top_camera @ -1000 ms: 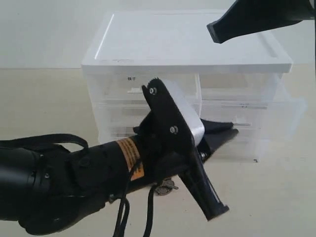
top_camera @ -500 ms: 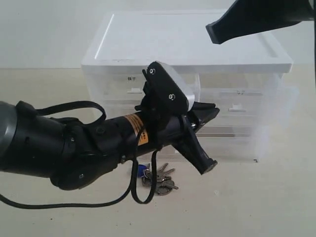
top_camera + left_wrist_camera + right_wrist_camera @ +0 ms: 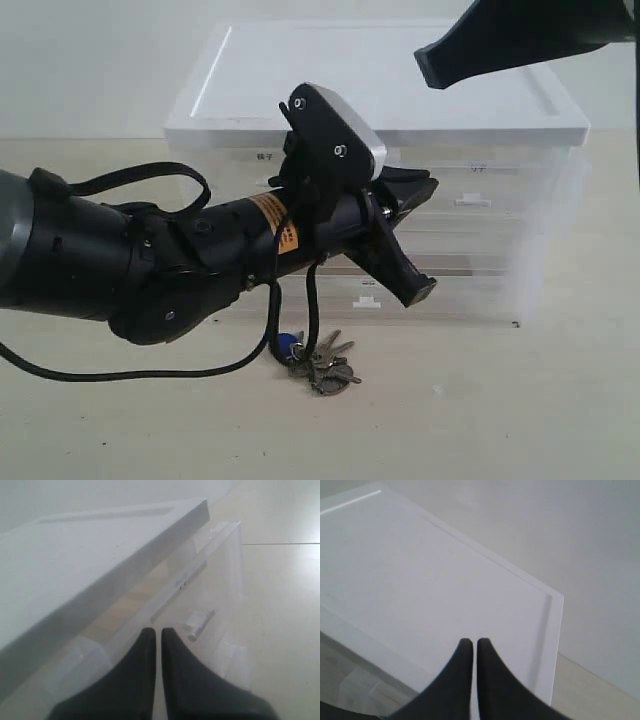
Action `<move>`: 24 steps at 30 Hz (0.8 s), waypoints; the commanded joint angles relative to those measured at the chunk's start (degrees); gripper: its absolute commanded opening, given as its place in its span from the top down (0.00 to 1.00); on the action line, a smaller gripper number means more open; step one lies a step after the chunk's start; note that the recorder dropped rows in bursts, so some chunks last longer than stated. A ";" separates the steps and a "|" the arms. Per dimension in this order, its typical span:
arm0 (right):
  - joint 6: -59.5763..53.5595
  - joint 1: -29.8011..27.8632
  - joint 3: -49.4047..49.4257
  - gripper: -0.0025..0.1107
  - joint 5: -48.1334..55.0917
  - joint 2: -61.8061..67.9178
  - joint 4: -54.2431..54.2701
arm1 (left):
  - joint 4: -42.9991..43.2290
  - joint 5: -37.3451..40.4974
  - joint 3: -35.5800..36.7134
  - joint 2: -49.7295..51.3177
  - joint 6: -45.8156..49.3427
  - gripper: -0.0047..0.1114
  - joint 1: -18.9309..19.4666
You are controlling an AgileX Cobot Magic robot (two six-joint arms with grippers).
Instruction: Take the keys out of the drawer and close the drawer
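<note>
The keys (image 3: 320, 362), silver with a round blue tag, lie on the table in front of the cabinet, under my left arm. The drawer (image 3: 500, 185) is the translucent upper right one, with its white tab handle (image 3: 199, 625) showing. It still stands slightly proud of the cabinet front. My left gripper (image 3: 428, 186) is shut and empty, its tips (image 3: 156, 631) close against the drawer front beside the handle. Whether they touch it I cannot tell. High at the right, my right gripper (image 3: 428, 62) hangs above the cabinet's white top, shut on nothing (image 3: 471, 641).
The white-topped cabinet (image 3: 380, 95) holds more translucent drawers: a labelled half-width one (image 3: 262, 160) at upper left and full-width ones (image 3: 450, 290) below. My left arm's black body and cable (image 3: 150, 270) cover the left part of the cabinet front.
My left arm has pushed level towards the cabinet, and the drawer has slid most of the way in. The keys, mostly hidden under the arm before, now show. The right gripper stayed put.
</note>
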 commanded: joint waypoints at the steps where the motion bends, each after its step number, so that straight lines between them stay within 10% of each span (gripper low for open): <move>1: -0.09 -0.04 0.09 0.98 -0.47 -0.01 0.20 | -1.05 0.09 -0.43 0.00 -1.56 0.92 1.75; 12: -0.09 -0.04 0.09 0.98 -0.47 -0.93 0.20 | 12.92 0.87 -0.43 0.00 -11.03 0.92 -0.34; 24: -0.09 -0.04 0.09 0.98 -0.47 -1.75 0.30 | -0.23 6.18 -6.93 8.96 1.09 0.92 -1.54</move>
